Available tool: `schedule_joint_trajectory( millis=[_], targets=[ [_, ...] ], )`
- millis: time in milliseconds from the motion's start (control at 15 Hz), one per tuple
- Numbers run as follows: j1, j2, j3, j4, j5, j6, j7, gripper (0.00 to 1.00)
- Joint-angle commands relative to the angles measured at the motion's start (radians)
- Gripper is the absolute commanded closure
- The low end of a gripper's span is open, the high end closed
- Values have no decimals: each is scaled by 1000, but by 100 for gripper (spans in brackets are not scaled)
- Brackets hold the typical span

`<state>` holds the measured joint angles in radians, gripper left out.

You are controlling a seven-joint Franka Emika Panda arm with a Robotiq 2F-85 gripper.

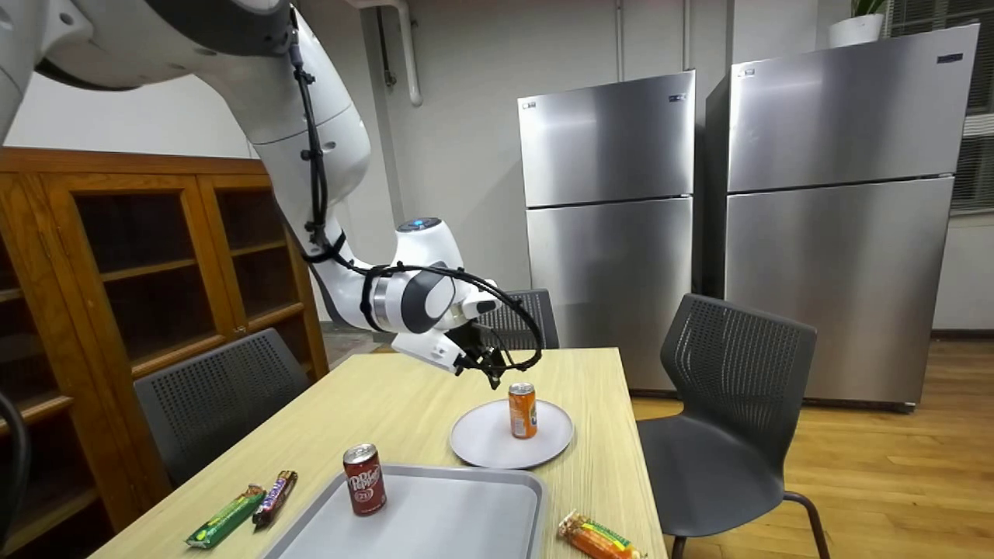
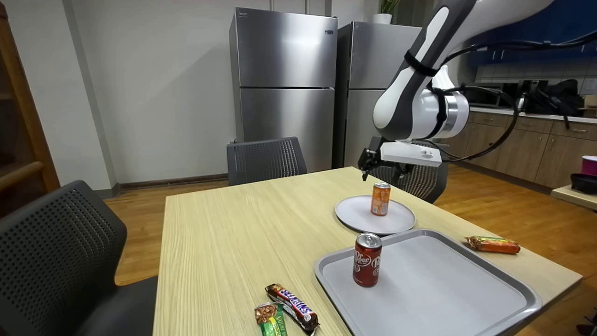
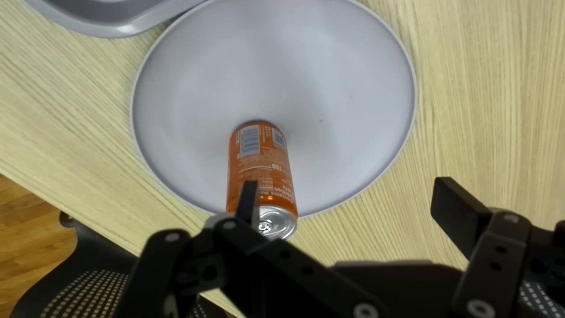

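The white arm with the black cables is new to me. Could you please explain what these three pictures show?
The machine is a robot arm ending in a black gripper, which serves as its hand and has two fingers. Two pictures come from cameras standing outside the robot; the third comes from its wrist, looking down past the fingers. On the pale table, an orange soda can stands on a round plate, and a Dr Pepper can stands on a grey tray. Also on the table lie a Snickers bar, a green-wrapped bar and an orange-wrapped bar. Nothing is held: the fingers stand wide apart near the orange soda can, and one hides part of it in the wrist view.
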<state>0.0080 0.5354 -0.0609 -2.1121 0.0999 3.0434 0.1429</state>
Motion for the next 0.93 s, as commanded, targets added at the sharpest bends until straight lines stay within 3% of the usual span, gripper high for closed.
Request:
schedule_joint_trajectory(
  millis=[0, 867],
  targets=[
    [2, 66, -27, 106, -9, -52, 5, 0],
    [-12, 241, -51, 361, -9, -157, 10, 0]
  ],
)
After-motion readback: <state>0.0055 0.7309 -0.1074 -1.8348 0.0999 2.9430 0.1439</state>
